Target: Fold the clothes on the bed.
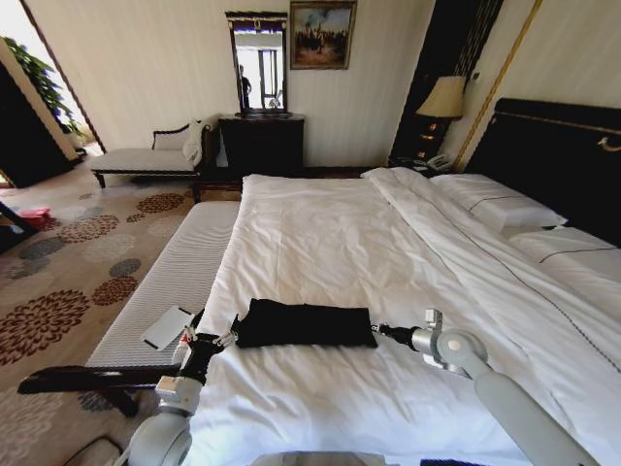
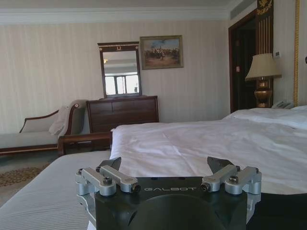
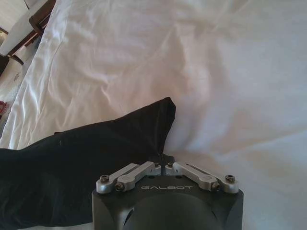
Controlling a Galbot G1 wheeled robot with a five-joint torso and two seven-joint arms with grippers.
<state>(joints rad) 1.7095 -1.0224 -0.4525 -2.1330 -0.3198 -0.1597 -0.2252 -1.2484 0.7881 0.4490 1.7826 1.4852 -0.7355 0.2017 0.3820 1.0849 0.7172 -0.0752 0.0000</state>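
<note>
Shirt: 1 pc, black, soft fabric, folded into a long narrow band running left-right; lettering not visible. Lies on the duvet near the foot of the bed, well apart from the pillows.

Bench: 1, pale, padded, along the bed's left side. Holds 1 flat white item near its front end; what it is can't be told.

Left gripper: at shirt's left end, by the bed edge; fingers spread apart in wrist view, nothing between them.

Right gripper: at shirt's right end; fingers brought together in wrist view, tips pinching the black fabric edge.

Pillows: 2 visible, white, at the headboard, right.

Behind: 1 chaise, 1 dark dresser w/ mirror, 1 framed painting, 1 lamp.
</note>
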